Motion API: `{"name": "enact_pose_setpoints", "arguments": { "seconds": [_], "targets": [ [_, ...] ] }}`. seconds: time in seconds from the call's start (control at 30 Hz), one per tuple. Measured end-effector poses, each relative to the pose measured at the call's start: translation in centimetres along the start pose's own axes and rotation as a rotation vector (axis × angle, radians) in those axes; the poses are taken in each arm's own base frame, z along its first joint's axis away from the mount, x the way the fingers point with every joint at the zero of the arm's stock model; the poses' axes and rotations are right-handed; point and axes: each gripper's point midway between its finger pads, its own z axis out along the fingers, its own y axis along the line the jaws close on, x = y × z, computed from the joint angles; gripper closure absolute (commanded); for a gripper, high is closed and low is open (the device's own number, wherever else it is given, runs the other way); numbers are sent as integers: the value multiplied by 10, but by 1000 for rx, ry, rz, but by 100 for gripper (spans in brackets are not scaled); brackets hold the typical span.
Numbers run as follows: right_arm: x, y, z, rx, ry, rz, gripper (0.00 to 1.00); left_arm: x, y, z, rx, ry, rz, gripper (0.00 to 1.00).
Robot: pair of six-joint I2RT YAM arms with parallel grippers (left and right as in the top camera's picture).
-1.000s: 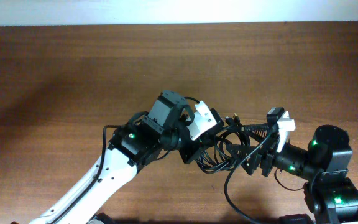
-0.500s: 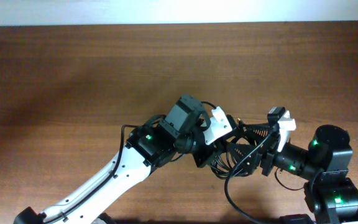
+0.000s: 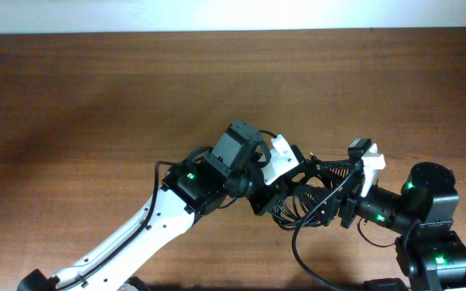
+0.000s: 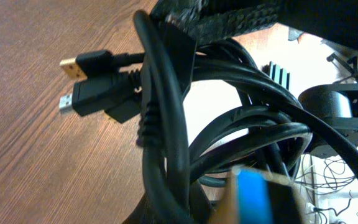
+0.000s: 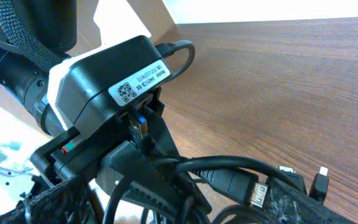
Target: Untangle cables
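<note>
The cables [image 3: 302, 200] form one tangled black bunch high over the tabletop [image 3: 95, 105], between the two arms. The left jaws are together, clamped on the bunch. The right jaws stand apart at its other side. From overhead it is only a dark knot, but the left wrist view shows gold-tipped and silver-tipped plugs [image 4: 82, 87] poking out. The left arm [image 3: 156, 222] reaches in diagonally and the right arm [image 3: 395, 206] lies level.

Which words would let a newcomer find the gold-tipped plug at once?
In the left wrist view, start from the wooden table at left and move to the black cables bundled in the middle. Two plugs poke out leftward; it is the upper plug, gold-tipped, while the lower plug is silver-tipped.
</note>
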Motion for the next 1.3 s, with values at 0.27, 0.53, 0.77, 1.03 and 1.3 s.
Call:
{"name": "enact_pose_setpoints", "arguments": {
  "seconds": [0.27,0.53,0.77,1.03,1.3],
  "targets": [
    [-6,0,0,3,-21,-24,12,3,4,-2,-7,7,-15,100],
    [-7,-4,0,25,-26,-25,12,14,29,-15,-59,27,-98,100],
    [-7,-2,0,15,-25,-22,12,14,32,-17,-65,24,-105,100],
    [2,16,-1,-93,14,-18,11,11,28,-17,-37,11,-99,100],
    [15,27,-2,-161,57,-21,12,5,24,-16,-19,-9,-106,100]
  ]
}}
